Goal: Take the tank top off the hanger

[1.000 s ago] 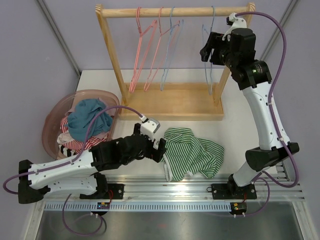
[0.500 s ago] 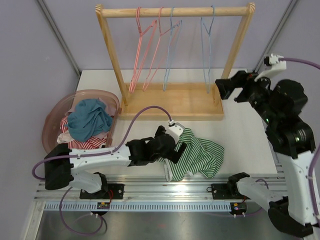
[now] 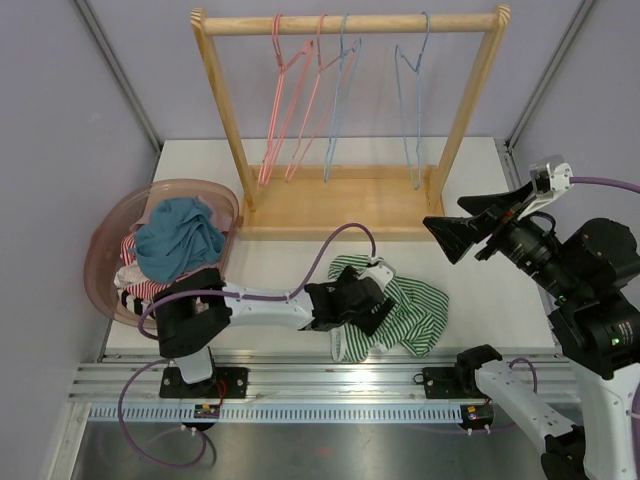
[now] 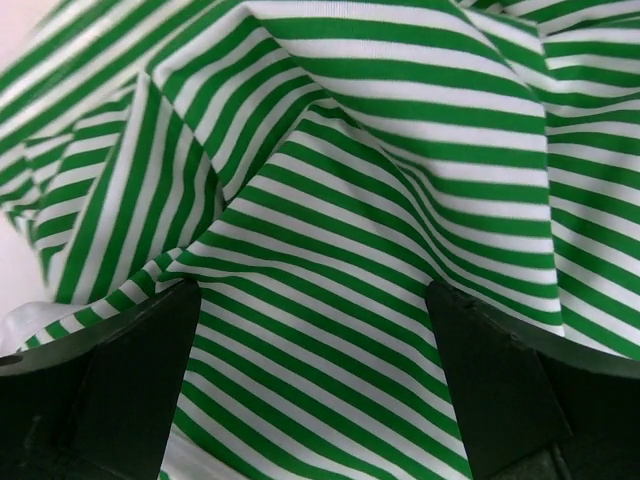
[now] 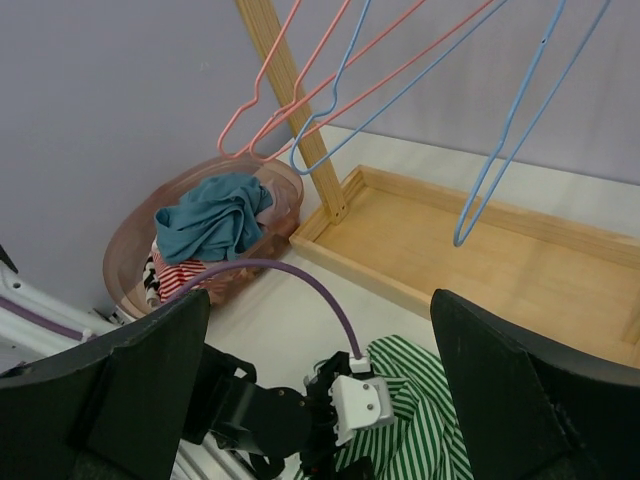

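Hovering close over the green-striped tank top (image 3: 410,312), which lies crumpled on the worktop (image 3: 300,155) in front of the wooden rack (image 3: 340,210), our left gripper (image 3: 368,308) holds its fingers (image 4: 120,390) wide apart, a raised fold between them. Our right gripper (image 3: 467,222) hangs high off to the rack's right, its fingers also spread and empty. All four wire hangers (image 3: 408,110) hang bare, so we judge the garment already free. To finish cleanly, we would close on that ridge of cloth rather than press into the worktop, then lift straight up, well away from the rack.
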Tool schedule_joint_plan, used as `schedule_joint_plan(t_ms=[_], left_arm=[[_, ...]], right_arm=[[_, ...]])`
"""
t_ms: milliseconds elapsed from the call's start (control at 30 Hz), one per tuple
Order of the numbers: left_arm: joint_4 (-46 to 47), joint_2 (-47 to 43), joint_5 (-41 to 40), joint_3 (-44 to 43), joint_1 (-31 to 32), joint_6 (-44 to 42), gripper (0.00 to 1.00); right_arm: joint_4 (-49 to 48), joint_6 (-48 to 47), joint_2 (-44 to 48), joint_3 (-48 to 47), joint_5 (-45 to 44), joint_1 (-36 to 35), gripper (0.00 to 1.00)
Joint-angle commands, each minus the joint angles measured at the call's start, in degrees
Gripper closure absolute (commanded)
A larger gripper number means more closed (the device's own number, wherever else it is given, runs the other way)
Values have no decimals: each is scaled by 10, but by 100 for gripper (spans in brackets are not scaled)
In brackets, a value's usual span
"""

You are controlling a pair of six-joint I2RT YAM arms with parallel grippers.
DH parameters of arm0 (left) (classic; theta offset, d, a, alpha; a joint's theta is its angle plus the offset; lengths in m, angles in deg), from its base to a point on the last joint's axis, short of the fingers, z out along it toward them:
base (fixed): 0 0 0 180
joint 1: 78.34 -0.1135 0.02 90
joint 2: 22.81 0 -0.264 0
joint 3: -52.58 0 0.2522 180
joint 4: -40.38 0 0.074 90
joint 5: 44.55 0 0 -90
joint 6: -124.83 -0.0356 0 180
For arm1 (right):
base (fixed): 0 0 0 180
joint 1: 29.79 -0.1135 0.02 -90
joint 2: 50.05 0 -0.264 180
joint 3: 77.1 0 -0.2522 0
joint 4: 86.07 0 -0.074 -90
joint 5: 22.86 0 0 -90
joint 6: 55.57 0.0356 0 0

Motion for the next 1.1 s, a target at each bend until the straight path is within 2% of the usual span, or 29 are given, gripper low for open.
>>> schedule_joint_plan(t_ms=[0,67,100,167,200,300,400,533,700,733,833,1067], left_arm=[[41,39,7,-22,4,23,5],[28,65,-1,-20,6,37,19],[25,69,-4,-17,8,41,41],[25,76,-10,-2,11,56,52],[27,76,-10,5,11,60,69],[21,69,-15,21,11,74,98],[-4,48,-35,31,11,85,100],[-54,-57,-105,51,11,121,100],[-173,-194,-257,62,10,194,100],[-217,-233,-297,55,10,206,100],[-316,-279,-366,31,8,245,100],[-563,-371,-485,-104,-7,342,100]], right_arm=[[-5,3,5,9,39,3,1],[-10,4,8,15,45,4,1],[-11,5,11,16,48,2,1],[-11,7,13,19,54,3,1],[-11,8,13,19,56,2,0],[-14,9,17,19,59,3,1],[-14,6,19,19,57,3,0],[-13,5,19,17,55,3,1],[-18,7,17,20,50,3,0],[-23,6,17,21,48,2,1],[-25,8,16,19,46,3,0],[-32,11,17,7,45,2,1]])
